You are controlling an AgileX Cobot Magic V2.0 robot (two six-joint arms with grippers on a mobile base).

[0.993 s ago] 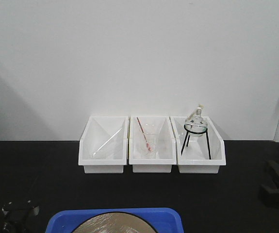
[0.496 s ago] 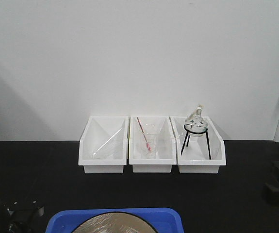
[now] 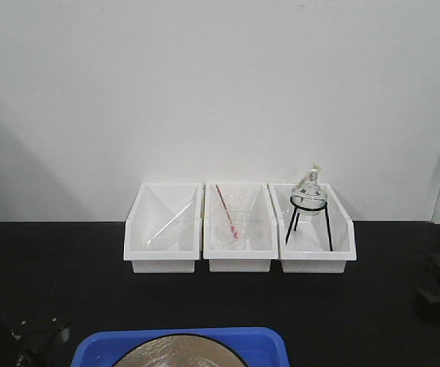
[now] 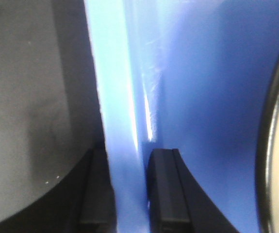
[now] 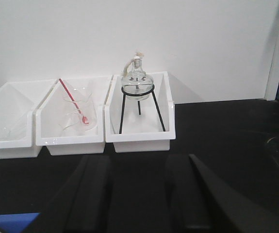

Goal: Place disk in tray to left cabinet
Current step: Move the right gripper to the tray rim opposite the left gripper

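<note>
Blue tray (image 4: 121, 97) rim sits gripped between the narrowed left fingers (image 4: 166, 194).

Across the middle of the front-facing frame, three bins are standing side by side on the table (image 3: 51, 260), backing onto the wall (image 3: 204, 92). The left bin (image 3: 164, 258) is holding a glass rod (image 3: 170, 224), the middle bin (image 3: 239, 258) a beaker (image 3: 236, 227) with a stick (image 3: 226, 206) leaning in it, and the right bin (image 3: 317, 258) a flask (image 3: 309, 191) sitting on a tripod (image 3: 309, 205). At bottom centre, before the bins, the tray (image 3: 97, 348) is lying with the disk (image 3: 177, 353) in it. In the left wrist frame, the left gripper (image 4: 127, 155) is straddling the tray's rim.
</note>
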